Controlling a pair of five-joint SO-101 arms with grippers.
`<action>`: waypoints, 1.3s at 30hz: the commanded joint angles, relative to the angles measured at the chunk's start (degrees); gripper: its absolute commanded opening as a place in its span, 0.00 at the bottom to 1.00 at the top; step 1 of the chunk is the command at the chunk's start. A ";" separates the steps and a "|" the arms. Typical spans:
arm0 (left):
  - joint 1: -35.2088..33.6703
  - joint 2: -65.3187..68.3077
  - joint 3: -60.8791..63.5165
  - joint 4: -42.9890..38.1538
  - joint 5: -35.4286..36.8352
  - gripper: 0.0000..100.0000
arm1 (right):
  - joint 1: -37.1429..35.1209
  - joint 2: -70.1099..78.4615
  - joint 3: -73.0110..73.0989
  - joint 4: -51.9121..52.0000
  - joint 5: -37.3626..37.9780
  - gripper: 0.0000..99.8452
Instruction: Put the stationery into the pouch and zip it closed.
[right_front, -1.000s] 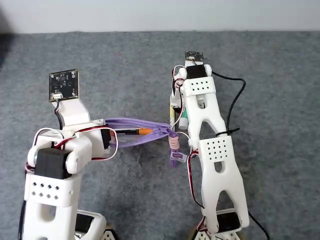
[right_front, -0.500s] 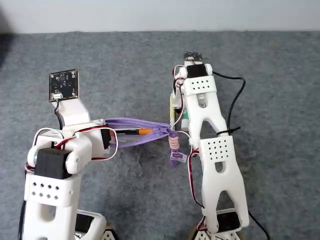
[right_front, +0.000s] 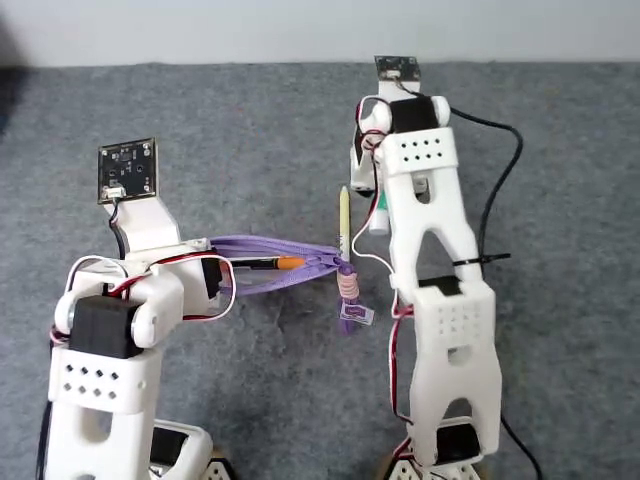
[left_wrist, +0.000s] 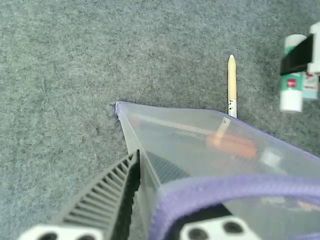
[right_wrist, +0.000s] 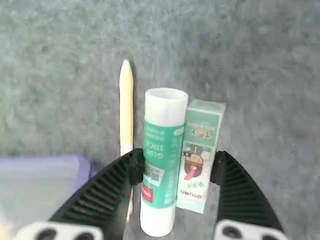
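Now, high view: right arm (right_front: 440, 260) has risen higher, so we see whole pencil (right_front: 344, 220) lying by its zipper end; glue stick and small box lifted.
Left wrist view: left gripper (left_wrist: 150, 175) fingers pinch pouch wall; contents blurred behind mesh.
Right wrist view: right gripper (right_wrist: 177, 156) fingers grip glue stick (right_wrist: 160, 150) and small box (right_wrist: 200, 150).

Right arm (right_front: 440, 330) has risen higher above the tabletop (right_front: 220, 110), carrying its claw (right_wrist: 177, 159) upward. The pencil (right_front: 344, 218), previously half hidden beneath the arm, is now fully exposed.
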 joint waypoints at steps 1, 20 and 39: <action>0.09 0.53 0.22 -0.70 0.53 0.01 | -0.31 -14.46 9.93 2.51 0.70 0.21; 1.41 1.14 -0.48 -2.64 0.62 0.01 | -11.82 -75.82 42.37 1.63 0.35 0.21; 10.64 21.80 -21.23 8.26 2.11 0.01 | -21.93 -87.34 46.15 -24.57 0.79 0.05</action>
